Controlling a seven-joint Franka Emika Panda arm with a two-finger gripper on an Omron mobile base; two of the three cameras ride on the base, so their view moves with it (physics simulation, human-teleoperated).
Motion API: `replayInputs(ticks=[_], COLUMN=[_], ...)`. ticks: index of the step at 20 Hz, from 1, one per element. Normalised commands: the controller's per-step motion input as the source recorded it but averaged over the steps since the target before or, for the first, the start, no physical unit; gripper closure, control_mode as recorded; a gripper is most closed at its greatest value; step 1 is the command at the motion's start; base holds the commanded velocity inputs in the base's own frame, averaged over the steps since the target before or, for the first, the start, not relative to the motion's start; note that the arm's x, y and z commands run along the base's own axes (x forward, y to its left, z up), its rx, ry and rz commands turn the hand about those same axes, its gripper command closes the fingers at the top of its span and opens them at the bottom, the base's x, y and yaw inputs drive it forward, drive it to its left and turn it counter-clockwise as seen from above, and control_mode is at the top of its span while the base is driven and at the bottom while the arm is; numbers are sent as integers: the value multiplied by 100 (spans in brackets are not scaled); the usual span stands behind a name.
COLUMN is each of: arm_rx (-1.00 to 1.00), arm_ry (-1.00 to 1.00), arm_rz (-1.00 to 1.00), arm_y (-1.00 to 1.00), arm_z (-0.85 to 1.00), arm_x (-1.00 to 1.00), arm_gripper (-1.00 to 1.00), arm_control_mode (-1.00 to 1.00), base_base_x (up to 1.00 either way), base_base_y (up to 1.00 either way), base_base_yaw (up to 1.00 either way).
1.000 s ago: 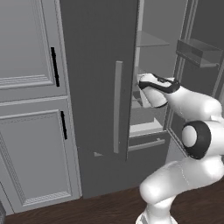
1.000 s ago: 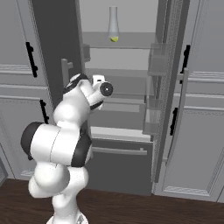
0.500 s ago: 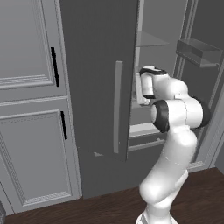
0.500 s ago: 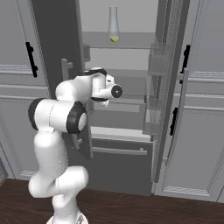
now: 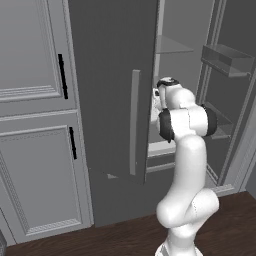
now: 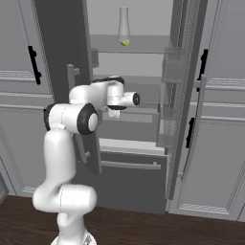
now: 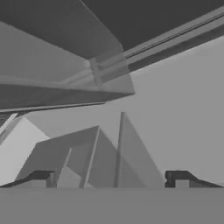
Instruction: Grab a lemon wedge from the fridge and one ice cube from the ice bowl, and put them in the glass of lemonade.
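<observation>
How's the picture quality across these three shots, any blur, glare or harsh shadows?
Left base view: flat even light, fridge door dark, no glare. Right base view: sharp, flask readable. Hand view: soft, grey, low contrast; tool tips dark and apart.

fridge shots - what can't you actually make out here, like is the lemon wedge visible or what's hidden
- Lemon wedge: a tiny yellow speck sits at the flask base on the top shelf in the right base view; too small to tell shape.
- Fridge interior: in the left base view the open door hides most shelves.
- Gripper: open, holding nothing; the hand view cuts off all but the fingertips.
- Lower shelves: the arm blocks part of them in the right base view.
</observation>
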Motion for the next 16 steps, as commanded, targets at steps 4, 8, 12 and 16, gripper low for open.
replayInputs(ticks=[4, 8, 12, 16], arm_rx=[-4, -5, 0, 2], arm_ry=[16, 7, 2, 0], arm_rz=[69, 67, 60, 49], arm_y=[87, 91, 69, 67], arm_z=[0, -1, -2, -16], arm_x=[-39, -52, -82, -100], arm_gripper=[-100, -100, -100, -100], arm_control_mode=[-100, -100, -100, -100], base_base_x=[0, 0, 0, 0], base_base_y=[0, 0, 0, 0], base_base_yaw=[0, 0, 0, 0])
